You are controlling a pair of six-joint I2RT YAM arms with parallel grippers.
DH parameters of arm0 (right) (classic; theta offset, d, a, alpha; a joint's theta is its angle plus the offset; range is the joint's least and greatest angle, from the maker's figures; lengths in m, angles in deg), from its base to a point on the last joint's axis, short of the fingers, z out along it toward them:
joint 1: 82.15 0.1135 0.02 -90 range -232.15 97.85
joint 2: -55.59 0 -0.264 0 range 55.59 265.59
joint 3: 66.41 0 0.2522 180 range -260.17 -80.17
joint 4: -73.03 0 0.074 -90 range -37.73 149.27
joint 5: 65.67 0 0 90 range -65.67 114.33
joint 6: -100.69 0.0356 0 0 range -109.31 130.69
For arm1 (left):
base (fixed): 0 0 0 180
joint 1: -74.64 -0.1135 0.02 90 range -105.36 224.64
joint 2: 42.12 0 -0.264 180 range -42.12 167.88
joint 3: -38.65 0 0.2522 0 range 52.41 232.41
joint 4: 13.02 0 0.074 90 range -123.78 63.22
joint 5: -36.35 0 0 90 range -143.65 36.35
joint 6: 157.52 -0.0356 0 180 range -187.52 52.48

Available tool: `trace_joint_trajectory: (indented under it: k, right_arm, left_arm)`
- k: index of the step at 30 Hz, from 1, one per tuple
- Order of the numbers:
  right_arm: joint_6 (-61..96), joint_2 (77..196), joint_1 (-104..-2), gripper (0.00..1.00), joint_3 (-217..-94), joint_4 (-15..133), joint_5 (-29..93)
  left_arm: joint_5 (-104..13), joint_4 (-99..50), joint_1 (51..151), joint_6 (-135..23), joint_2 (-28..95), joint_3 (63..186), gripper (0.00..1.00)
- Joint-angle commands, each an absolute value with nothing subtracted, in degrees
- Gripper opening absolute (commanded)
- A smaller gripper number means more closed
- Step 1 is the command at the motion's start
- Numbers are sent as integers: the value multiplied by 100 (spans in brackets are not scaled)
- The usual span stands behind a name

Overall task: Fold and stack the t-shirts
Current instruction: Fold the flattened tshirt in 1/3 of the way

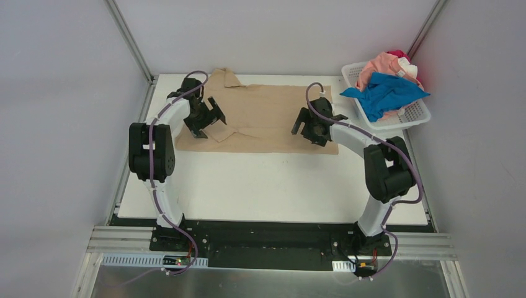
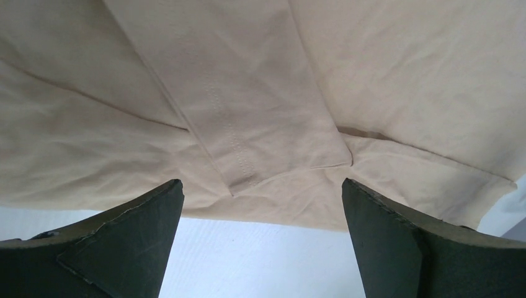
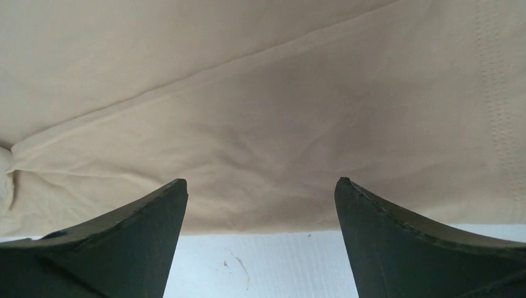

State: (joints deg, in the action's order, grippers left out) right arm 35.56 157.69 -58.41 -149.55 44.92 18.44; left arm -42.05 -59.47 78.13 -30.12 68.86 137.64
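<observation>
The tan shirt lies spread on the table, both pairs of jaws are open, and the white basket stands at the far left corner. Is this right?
No. The white basket stands at the far right corner, as the top external view shows. The rest holds.

One tan short-sleeved cloth t-shirt (image 1: 273, 118), one flat white table (image 1: 267, 186), one white plastic lattice basket (image 1: 410, 115). Three more cloth shirts in the basket: one bright blue shirt (image 1: 384, 93), one salmon pink shirt (image 1: 378, 65), one red shirt (image 1: 397, 54). Two black-and-white robot arms, left arm (image 1: 152, 152) and right arm (image 1: 384, 167), with two black two-finger grippers, left gripper (image 1: 209, 119) and right gripper (image 1: 308, 127)
</observation>
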Motion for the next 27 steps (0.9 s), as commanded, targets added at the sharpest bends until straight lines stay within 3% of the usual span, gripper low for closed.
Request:
trace_joint_trajectory:
  k: [1, 18, 27]
  right_arm:
    - [3679, 15902, -5844, 92, -14786, 4772, 2054]
    - [3653, 16011, -5850, 92, -14512, 4735, 1846]
    - [3533, 15991, -5847, 92, -14534, 4627, 1659]
  left_arm:
    - [-3886, -5595, 7928, -2803, 7008, 13703, 99]
    - [-3731, -5326, 7943, -2536, 7709, 14189, 99]
    - [-3330, -5104, 7939, -2191, 8457, 15653, 99]
